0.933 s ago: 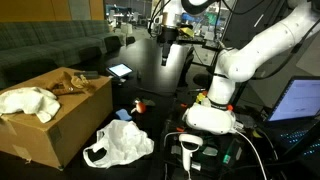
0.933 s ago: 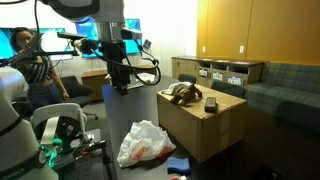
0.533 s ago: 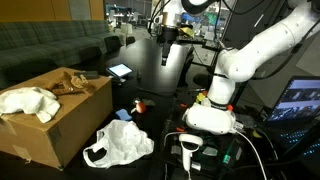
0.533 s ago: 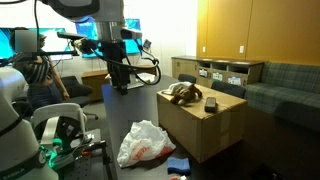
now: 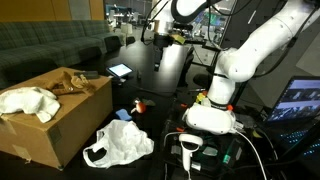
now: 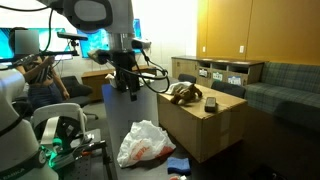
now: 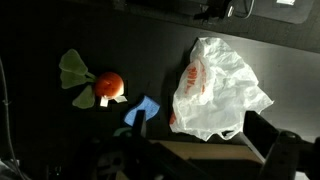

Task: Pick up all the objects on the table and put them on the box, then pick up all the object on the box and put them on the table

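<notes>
My gripper (image 6: 131, 92) hangs open and empty high above the black table (image 5: 160, 88). In the wrist view its fingers (image 7: 268, 135) frame the scene below. On the table lie a white plastic bag (image 7: 215, 85) (image 5: 120, 143) (image 6: 145, 142), an orange-red roundish piece (image 7: 110, 85) (image 5: 139, 105) and a flat blue square (image 7: 142, 110) (image 5: 124, 113). The brown cardboard box (image 5: 60, 125) (image 6: 205, 125) carries a white cloth (image 5: 25, 100) and a brown piece (image 5: 70, 85) (image 6: 183, 93). The box's edge (image 7: 200, 155) shows just under the bag in the wrist view.
A white device (image 5: 190, 150) stands in front of the robot base (image 5: 210, 118). A glowing laptop screen (image 5: 300, 100) is at the right, a tablet (image 5: 120, 70) behind the box. A green leaf-shaped piece (image 7: 73, 68) lies beside the orange-red piece. Sofas line the room.
The arm has come down a little; in an exterior view the gripper has shifted slightly toward the box. The objects have not moved.
</notes>
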`<act>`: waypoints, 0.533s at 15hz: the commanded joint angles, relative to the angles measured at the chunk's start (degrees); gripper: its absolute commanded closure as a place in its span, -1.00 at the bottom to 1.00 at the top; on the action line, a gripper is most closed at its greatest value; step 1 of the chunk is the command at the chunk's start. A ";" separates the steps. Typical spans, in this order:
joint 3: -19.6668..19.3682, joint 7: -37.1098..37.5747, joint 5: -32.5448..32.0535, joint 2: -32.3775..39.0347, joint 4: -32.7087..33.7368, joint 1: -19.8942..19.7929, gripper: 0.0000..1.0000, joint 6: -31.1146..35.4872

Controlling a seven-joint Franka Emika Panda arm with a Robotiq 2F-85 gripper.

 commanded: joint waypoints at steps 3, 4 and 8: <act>1.22 -0.59 0.51 17.86 5.51 0.19 -1.00 9.06; 1.54 0.42 0.16 19.95 5.74 -0.36 -1.00 10.49; 0.95 -0.46 0.79 28.70 6.53 -1.67 -1.00 16.61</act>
